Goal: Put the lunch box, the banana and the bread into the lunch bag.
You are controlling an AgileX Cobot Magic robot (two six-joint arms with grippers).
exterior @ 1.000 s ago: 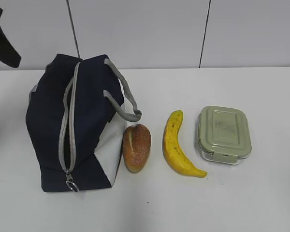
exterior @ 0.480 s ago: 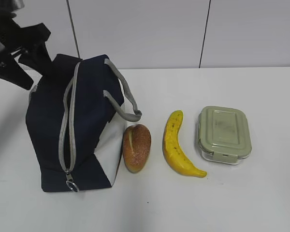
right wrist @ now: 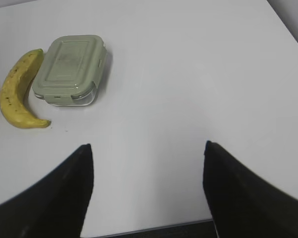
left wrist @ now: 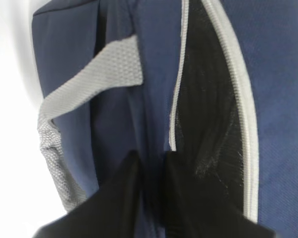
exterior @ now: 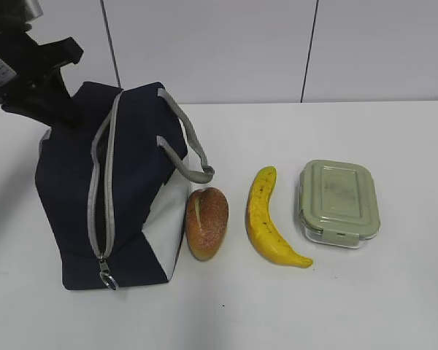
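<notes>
Setup: white table [exterior: 365, 306], pale panelled wall [exterior: 226, 44] behind w/ dark vertical seams.

Lunch bag [exterior: 73, 197] at L of exterior view, navy w/ white side panel facing R. Grey zipper [exterior: 102, 189] runs lengthwise along top, partly parted; dark interior shows in the slit. Ring pull [exterior: 108, 279] sits at the near end. Grey strap handles [exterior: 186, 142] flop over the R side; lower loop ends just above the bread.

Bread [exterior: 206, 222] lies on table touching or just beside the bag's white panel, can't tell which. Pale slash along its crust. Banana [exterior: 267, 219] next to the R, apart from bread, curved, dark tip pointing near-R. Lunch box [exterior: 339, 203] R of banana, close but not touching, green lid on.

Left gripper [left wrist: 150, 166]: at far-L corner of bag in exterior view. Wrist view shows the two black fingers [left wrist: 121, 193] nearly together w/ a fold of navy fabric between them, beside the zipper edge → pinching the lunch bag. Grey strap [left wrist: 89, 89] crosses just above-L of fingers.

Right gripper [right wrist: 146, 148]: not seen in exterior view. Wrist view: fingers spread wide, nothing between, hovering over bare table. Lunch box [right wrist: 69, 68] and banana [right wrist: 19, 91] well ahead to its L; nothing between them and it.

Bag opening narrow; straps lie R of the zipper slit.
</notes>
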